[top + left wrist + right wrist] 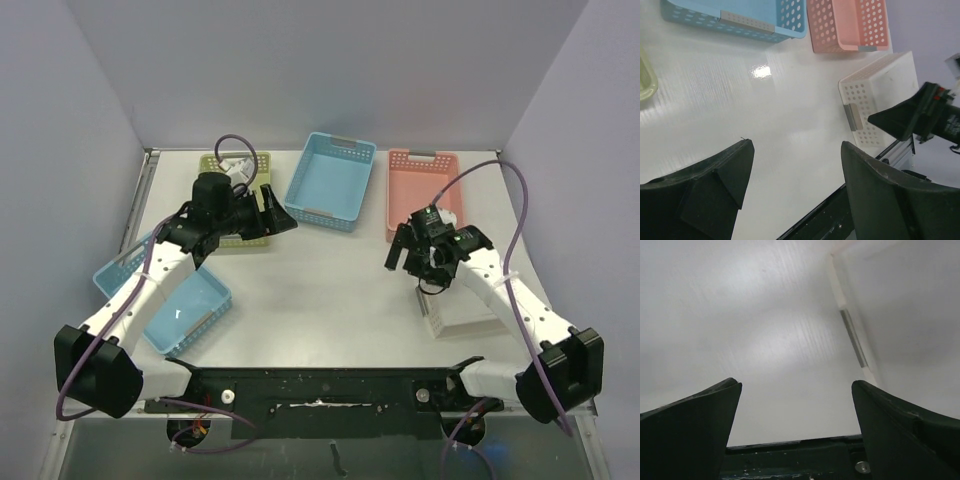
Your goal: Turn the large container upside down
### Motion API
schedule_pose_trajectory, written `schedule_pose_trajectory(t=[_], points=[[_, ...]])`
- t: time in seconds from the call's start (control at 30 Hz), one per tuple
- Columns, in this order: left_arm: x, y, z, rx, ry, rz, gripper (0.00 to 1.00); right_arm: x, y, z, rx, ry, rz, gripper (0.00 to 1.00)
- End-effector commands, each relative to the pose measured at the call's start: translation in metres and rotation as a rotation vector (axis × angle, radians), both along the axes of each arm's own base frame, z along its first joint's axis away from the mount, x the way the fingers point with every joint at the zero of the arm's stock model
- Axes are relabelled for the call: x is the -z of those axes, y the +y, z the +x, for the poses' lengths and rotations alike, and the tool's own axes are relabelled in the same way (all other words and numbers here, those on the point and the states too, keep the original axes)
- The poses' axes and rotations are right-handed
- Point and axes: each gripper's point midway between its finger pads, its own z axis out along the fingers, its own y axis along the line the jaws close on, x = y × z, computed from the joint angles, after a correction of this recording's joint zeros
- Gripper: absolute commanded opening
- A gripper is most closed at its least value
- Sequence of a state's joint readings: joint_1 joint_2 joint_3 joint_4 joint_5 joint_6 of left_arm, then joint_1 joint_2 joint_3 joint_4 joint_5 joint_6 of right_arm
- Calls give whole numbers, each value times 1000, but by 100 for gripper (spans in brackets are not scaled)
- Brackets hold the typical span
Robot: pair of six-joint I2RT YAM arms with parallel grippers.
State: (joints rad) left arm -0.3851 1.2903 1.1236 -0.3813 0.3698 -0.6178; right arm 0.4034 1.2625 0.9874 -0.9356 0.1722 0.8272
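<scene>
Both claws spread, pinching nothing, above desk (320, 290). Left claw (278, 216) sits between green basket (212, 165) and blue basket (330, 180), near both. Second blue basket (195, 310) lies left of it, under the arm. Right claw (396, 252) hangs near pink basket (410, 195). Large white container (465, 318) rests just to the right of right claw, apparently bottom-up.
</scene>
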Motion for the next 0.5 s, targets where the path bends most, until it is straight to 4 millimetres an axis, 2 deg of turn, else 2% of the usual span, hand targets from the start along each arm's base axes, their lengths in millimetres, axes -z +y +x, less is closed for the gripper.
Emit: schedule_pose_trajectory(t=[0.0,0.07,0.17,0.27,0.37,0.47], points=[[-6,1,2,11,-50,4,70,-80,24,45,-120,-289,34,99],[-5,1,4,4,-49,16,70,-92,28,65,-172,-356,28,98],[-4,3,3,-14,-53,78,69,-95,27,104,-216,-384,-23,98],[-1,7,0,-34,-57,122,69,-87,19,147,-226,-371,-79,99],[0,9,-5,-38,-51,129,69,-73,21,184,-254,-326,-122,82],[6,9,-10,-57,-51,189,69,-53,21,214,-258,-276,-150,66]])
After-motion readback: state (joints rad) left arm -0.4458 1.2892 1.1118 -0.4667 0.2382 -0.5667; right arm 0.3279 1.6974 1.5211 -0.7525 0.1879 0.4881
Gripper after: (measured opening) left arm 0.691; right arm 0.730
